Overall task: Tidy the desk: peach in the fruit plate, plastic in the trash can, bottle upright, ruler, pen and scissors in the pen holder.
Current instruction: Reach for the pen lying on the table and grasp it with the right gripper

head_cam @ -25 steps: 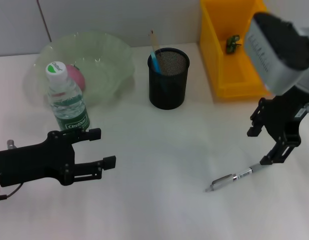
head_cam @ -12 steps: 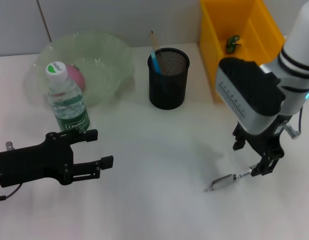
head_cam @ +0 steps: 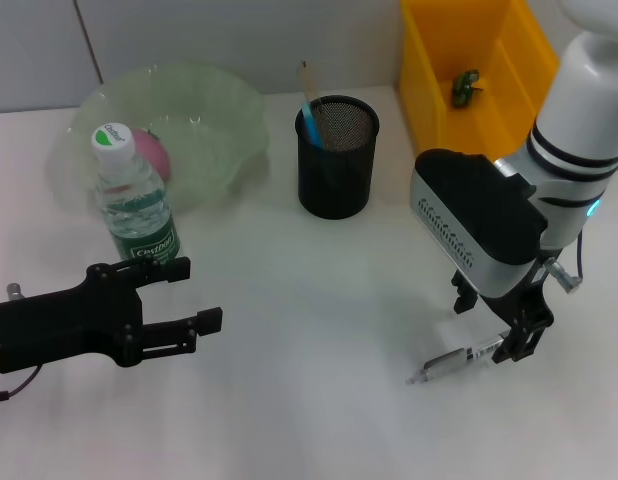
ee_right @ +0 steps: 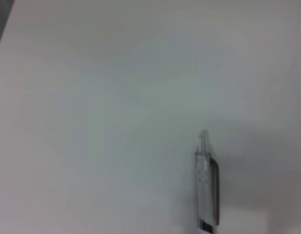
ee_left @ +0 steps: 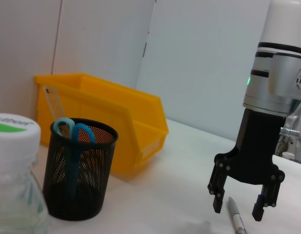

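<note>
Right gripper [ee_left: 243, 204] straddling pen [head_cam: 457, 361] (fingers apart).

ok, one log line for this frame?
right pincer: open, astride pen on desk | left pincer: open, idle by upright bottle | scissors, ruler: in holder

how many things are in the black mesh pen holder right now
2: blue-handled scissors and a clear plastic ruler stand in the black mesh pen holder. Anything shorter could be hidden inside.
</note>
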Controlling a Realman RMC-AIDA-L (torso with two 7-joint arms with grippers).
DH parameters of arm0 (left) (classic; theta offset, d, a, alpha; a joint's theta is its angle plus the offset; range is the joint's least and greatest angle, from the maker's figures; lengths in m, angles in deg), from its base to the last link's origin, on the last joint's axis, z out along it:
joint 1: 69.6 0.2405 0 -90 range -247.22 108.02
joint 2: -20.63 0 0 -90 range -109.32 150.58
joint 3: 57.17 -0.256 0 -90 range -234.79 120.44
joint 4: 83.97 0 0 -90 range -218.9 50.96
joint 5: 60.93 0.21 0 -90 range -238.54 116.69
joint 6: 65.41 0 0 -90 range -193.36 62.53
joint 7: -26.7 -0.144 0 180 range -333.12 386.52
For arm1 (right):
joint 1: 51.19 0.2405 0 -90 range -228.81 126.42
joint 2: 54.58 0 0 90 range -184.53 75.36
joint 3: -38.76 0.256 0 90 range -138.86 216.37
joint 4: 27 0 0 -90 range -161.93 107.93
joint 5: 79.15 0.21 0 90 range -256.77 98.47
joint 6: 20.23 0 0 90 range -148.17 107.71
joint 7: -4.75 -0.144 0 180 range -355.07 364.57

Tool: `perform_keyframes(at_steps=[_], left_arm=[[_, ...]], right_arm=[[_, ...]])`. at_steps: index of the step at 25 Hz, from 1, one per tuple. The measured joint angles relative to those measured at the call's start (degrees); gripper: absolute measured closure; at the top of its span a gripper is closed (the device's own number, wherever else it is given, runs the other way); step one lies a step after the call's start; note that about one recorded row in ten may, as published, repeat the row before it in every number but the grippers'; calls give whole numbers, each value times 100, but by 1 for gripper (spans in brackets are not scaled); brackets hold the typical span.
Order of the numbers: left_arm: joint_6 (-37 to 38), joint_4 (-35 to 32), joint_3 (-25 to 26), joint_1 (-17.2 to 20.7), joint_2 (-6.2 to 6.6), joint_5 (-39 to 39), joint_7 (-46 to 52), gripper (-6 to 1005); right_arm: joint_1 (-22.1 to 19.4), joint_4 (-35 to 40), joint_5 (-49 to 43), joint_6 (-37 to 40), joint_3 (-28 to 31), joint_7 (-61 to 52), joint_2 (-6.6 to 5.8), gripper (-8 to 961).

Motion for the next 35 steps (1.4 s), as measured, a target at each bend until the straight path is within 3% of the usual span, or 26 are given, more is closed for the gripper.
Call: perform_keyframes(at_steps=[18, 24, 32, 35], left_arm=[[-50, 1, -3, -16, -2, -37, 7, 165], [-61, 8, 4, -19, -7, -47, 14, 165], [-65, 8, 15, -24, -7, -56, 24, 165], [-68, 8, 15, -24, -7, -74, 30, 165]], right_arm=[[-97, -83, 202, -140, -276, 78, 15, 273], [-101, -85, 212, -171, -318, 86, 16, 335], [-106, -86, 267, -187, -454, 90, 17, 501], [-109, -89, 307, -201, -507, 89, 17, 500]])
